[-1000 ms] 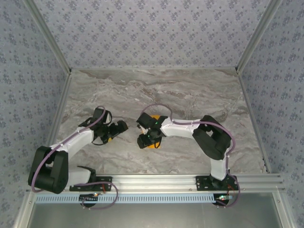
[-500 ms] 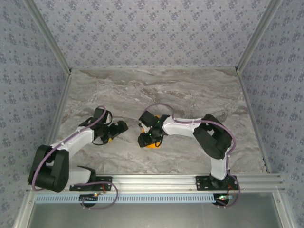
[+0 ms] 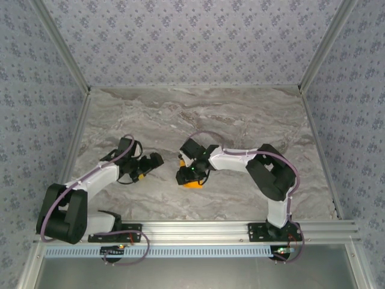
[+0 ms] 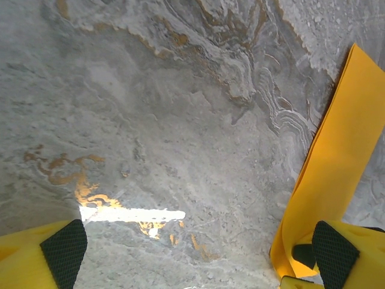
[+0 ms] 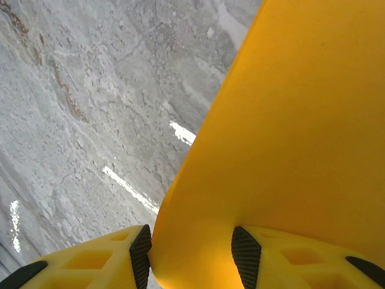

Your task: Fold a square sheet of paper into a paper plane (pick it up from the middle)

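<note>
Holds the right gripper half open around the sheet of paper (image 3: 194, 183), near the middle of the marble counter (image 3: 240, 114). Shows the bright-orange fold between the black pads (image 5: 140, 245) in the right wrist view, with the rest of the sheet fanning up and to the right over grey stone. Shows from above as a small orange patch at the near side of that gripper. Holds the left gripper (image 3: 149, 162) wide open to the left, well apart from the right one, low over the counter. Shows an orange strip (image 4: 334, 156) rising beside the right-hand pad in the left wrist view. Cannot tell whether touching it.
</note>
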Tool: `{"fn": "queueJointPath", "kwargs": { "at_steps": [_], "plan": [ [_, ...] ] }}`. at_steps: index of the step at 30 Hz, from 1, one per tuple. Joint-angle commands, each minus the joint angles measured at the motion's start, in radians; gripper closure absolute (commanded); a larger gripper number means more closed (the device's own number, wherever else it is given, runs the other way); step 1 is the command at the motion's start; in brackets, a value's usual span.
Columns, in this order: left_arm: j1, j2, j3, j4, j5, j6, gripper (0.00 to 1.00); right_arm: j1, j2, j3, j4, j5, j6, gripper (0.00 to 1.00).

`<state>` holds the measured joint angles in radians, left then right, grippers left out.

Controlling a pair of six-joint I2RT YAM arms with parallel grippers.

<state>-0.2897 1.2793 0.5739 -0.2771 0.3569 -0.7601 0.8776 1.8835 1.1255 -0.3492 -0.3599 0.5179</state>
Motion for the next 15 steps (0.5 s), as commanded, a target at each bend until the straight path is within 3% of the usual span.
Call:
{"fn": "queueJointPath", "kwargs": {
  "at_steps": [1,9,15],
  "plan": [
    [-0.015,0.003,-0.021,0.063,0.069,-0.023,0.03,-0.020,0.071,-0.060,-0.011,0.041,0.032,0.54],
    [-0.069,0.003,-0.064,0.186,0.149,-0.069,0.16,-0.044,0.077,-0.084,0.007,0.019,0.054,0.59],
    [-0.129,0.022,-0.078,0.261,0.179,-0.100,0.36,-0.063,0.074,-0.097,0.024,-0.006,0.066,0.61]
  ]
}}
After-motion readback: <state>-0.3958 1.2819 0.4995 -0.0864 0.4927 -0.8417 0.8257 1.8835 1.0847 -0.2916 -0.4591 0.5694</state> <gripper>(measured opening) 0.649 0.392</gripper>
